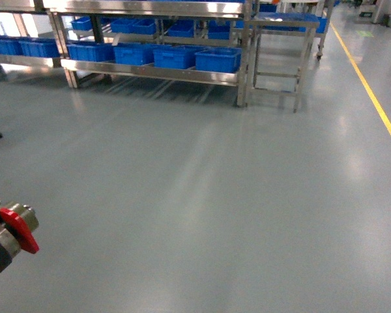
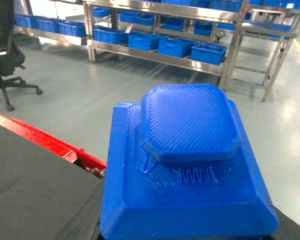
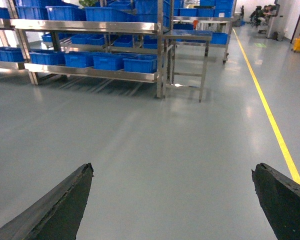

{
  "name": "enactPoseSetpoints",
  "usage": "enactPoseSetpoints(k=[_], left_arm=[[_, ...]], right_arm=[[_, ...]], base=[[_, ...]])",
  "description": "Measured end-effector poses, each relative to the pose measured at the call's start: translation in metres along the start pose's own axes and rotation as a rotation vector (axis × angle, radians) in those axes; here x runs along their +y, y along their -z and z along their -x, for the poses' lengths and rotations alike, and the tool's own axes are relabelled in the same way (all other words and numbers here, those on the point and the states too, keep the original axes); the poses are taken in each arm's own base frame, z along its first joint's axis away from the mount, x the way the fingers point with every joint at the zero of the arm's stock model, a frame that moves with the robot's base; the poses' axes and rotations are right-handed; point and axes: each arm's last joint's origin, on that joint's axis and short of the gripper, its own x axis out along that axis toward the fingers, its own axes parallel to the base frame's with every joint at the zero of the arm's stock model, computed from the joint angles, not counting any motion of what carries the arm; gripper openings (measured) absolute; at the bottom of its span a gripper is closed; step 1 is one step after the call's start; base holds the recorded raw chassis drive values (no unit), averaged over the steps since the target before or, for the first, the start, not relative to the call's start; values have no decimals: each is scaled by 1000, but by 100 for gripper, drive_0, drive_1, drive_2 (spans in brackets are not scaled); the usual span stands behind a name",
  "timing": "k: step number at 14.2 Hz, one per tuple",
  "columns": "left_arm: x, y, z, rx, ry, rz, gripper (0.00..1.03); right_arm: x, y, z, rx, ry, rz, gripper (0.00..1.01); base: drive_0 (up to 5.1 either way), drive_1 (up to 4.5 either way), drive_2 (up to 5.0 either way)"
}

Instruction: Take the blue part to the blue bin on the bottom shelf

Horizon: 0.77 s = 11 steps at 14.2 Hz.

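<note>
The left hand [image 2: 190, 235] holds the blue part [image 2: 190, 165]: in the left wrist view the part fills the foreground, a stepped block with an octagonal raised cap, seated between dark finger surfaces at the lower edge. The head view shows none of this, only a red-and-metal piece of the left arm [image 1: 13, 228] at its lower left corner. The right hand [image 3: 172, 200] stands wide, its two dark fingers [image 3: 55, 210] far apart at the bottom corners of the right wrist view, with bare floor between them.

A broad stretch of grey floor [image 1: 202, 195] lies open between the robot and the steel rack [image 1: 150, 8]. A yellow line [image 1: 371, 91] runs along the floor's right side. An office chair [image 2: 5, 55] shows in the left wrist view, at far left.

On the bottom shelf [image 1: 150, 70] a row of blue bins sits side by side; the rightmost blue bin [image 1: 218, 60] stands near the rack's corner post. Their contents cannot be made out from here. A small steel bench [image 1: 280, 52] stands just right of the rack.
</note>
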Motion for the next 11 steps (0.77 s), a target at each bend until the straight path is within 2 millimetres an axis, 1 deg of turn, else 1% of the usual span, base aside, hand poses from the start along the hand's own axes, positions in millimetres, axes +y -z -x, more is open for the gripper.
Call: enactPoseSetpoints(k=[11], left_arm=[[0, 0, 0, 0, 0, 0, 43]], right_arm=[[0, 0, 0, 0, 0, 0, 98]], base=[[-163, -163, -163]])
